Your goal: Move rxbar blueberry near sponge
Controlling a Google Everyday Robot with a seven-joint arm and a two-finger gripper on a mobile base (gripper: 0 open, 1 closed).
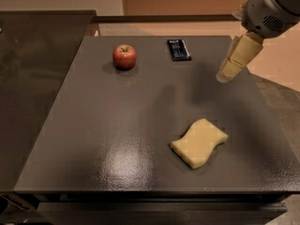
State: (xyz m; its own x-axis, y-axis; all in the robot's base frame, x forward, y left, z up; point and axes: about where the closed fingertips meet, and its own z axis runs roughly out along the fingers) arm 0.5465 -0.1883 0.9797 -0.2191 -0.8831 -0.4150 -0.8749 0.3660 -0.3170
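The rxbar blueberry (178, 49), a flat dark bar, lies near the far edge of the dark table (93, 125), right of centre. The pale yellow sponge (199, 142) with wavy sides lies near the front right. My gripper (226, 73) hangs above the table's right side, to the right of and a little nearer than the bar, well behind the sponge. It holds nothing that I can see.
A red apple (124, 56) stands at the far left of the table, left of the bar. A dark counter (33, 55) adjoins the table on the left. The table's right edge runs just beyond the gripper.
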